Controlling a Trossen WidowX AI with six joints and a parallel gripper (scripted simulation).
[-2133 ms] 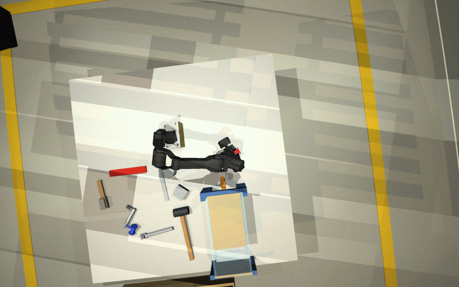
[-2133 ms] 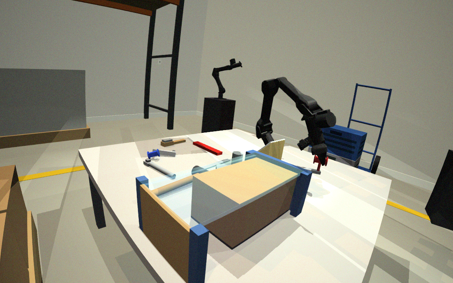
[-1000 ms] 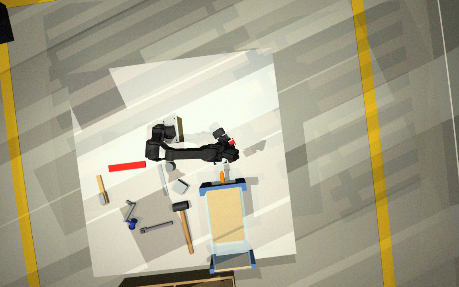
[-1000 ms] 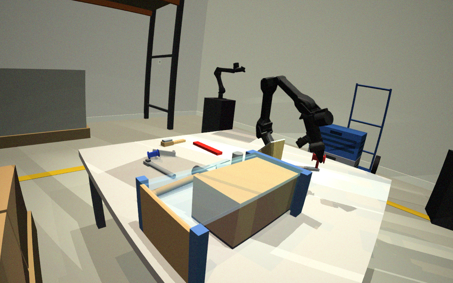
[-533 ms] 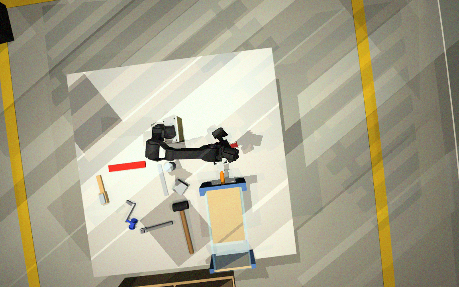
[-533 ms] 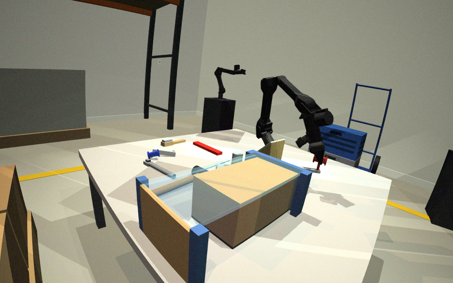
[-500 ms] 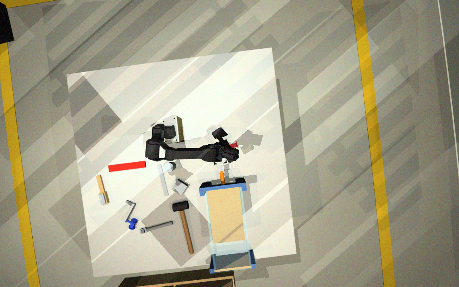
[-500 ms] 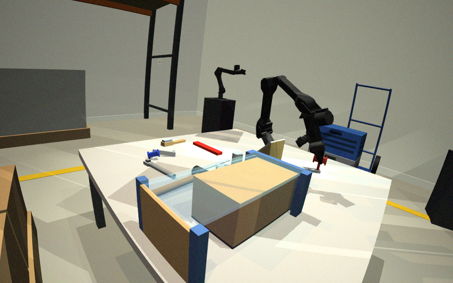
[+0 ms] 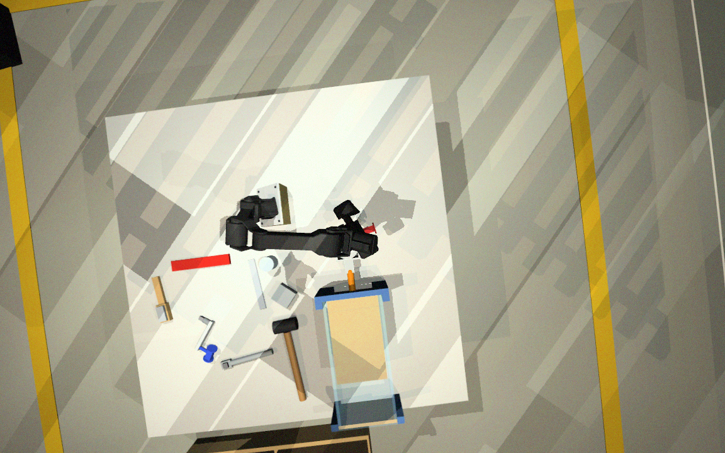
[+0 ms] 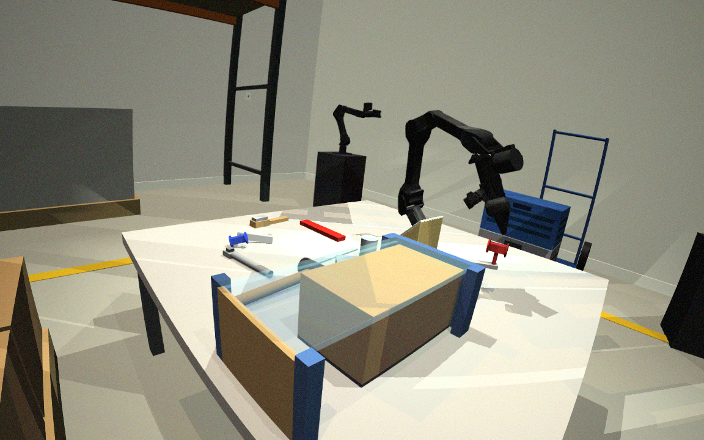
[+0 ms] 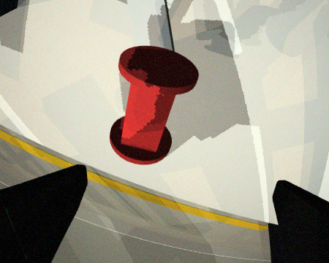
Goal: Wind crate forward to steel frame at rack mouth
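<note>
My gripper (image 10: 499,224) (image 11: 182,184) is open and empty. It hangs just above the red knob (image 9: 370,228) (image 10: 497,249) (image 11: 147,102) of the winch handle, clear of it. A short orange piece sits between the winch and the tan crate (image 9: 357,332) (image 10: 376,278). The crate sits flat inside the clear-panelled cubby (image 9: 320,292) (image 10: 472,295), its front close to the blue-posted frame at the winch end.
On the bench's left side lie a hammer (image 9: 292,355), a red bar (image 9: 201,262) (image 10: 321,230), a blue-knobbed crank (image 9: 205,336) (image 10: 248,237), a wrench (image 9: 247,357), a brush (image 9: 160,298), a ruler (image 9: 257,283), a grey cylinder (image 9: 267,262) and a grey block (image 9: 284,294).
</note>
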